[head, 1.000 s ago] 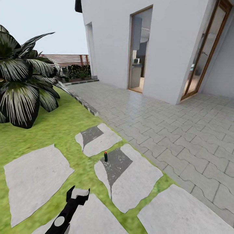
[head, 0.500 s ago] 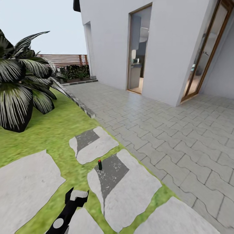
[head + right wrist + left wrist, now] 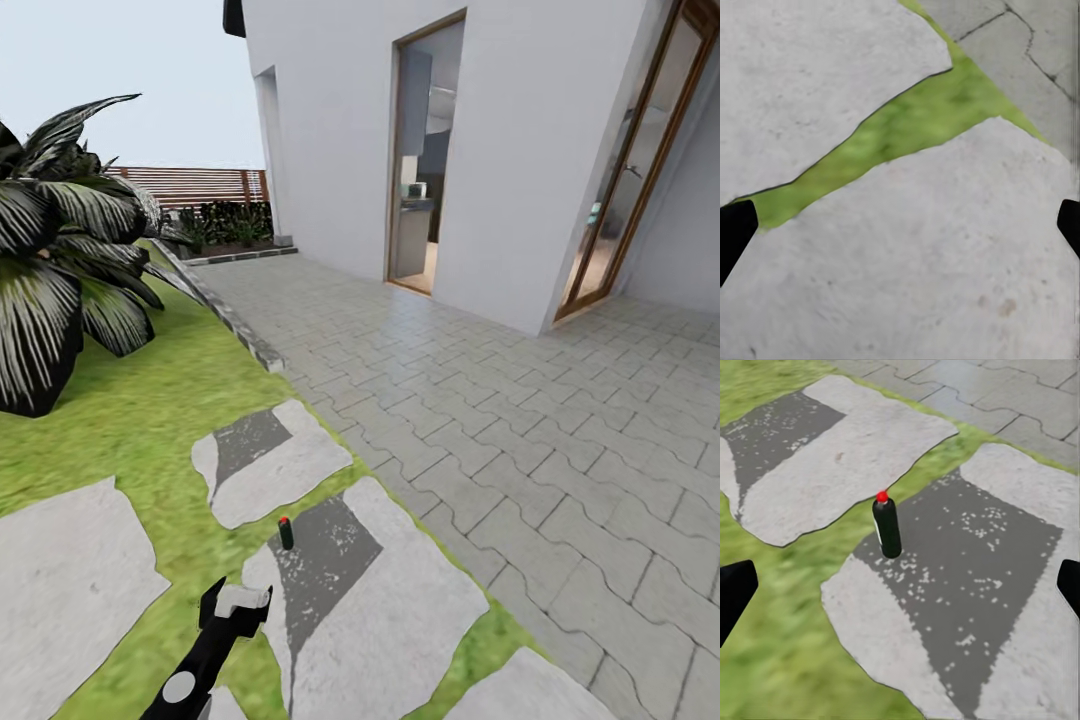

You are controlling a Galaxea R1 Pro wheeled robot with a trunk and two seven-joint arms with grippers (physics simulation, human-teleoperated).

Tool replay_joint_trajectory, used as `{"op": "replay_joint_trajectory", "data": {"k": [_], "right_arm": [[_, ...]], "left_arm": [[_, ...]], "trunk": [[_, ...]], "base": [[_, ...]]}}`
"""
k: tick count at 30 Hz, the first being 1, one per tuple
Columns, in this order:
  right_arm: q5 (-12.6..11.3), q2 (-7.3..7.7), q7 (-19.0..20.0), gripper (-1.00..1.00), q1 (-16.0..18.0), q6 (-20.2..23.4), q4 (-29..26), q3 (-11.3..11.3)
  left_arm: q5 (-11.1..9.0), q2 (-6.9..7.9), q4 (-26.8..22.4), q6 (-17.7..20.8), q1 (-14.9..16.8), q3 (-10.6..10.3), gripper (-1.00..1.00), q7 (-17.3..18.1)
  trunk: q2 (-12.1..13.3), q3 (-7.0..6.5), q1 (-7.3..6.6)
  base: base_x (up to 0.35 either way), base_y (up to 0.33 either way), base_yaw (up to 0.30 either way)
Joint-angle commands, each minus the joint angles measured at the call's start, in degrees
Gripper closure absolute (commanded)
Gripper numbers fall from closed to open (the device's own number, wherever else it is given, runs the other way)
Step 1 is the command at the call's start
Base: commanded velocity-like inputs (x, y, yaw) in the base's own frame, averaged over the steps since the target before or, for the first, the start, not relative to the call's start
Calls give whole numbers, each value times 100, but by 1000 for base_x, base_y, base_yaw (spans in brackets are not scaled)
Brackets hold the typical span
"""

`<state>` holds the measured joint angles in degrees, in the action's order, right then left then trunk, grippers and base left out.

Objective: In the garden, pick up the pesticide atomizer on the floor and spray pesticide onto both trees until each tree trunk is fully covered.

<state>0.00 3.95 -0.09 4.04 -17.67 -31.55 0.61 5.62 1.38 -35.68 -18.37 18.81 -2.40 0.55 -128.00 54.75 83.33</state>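
The pesticide atomizer is a tiny dark bottle with a red top. It stands upright on the dark patch of a pale stepping stone set in the grass floor. My left gripper hangs open a short way in front of it, low in the head view. In the left wrist view the atomizer stands ahead of the gripper, whose dark fingertips sit wide apart. My right gripper is open over bare stone and a grass strip. The two thick-trunked trees are out of view.
A dark-leaved palm stands on the lawn at left. Grey paving spreads to the right, edged by a stone curb. Behind it are the white house, an open doorway, and a slat fence.
The whole picture has shifted, so the camera has moved nearer. The atomizer now sits lower and further left in the head view, closer to my left gripper. The gripper's pose looks unchanged.
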Motion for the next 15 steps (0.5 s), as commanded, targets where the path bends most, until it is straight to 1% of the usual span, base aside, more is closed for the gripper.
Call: {"op": "replay_joint_trajectory", "data": {"k": [1,7,15], "right_arm": [[0,0,0,-100,0,0,0,0],[0,0,0,-100,0,0,0,0],[0,0,0,-100,0,0,0,0]], "left_arm": [[0,1,0,0,0,1,-100,0],[0,3,0,0,-5,-2,-100,-2],[1,3,3,0,-7,1,-100,-2]], "trunk": [[0,0,0],[0,0,0],[0,0,0]], "base": [[230,-201,0],[205,-216,0],[174,-233,0]]}}
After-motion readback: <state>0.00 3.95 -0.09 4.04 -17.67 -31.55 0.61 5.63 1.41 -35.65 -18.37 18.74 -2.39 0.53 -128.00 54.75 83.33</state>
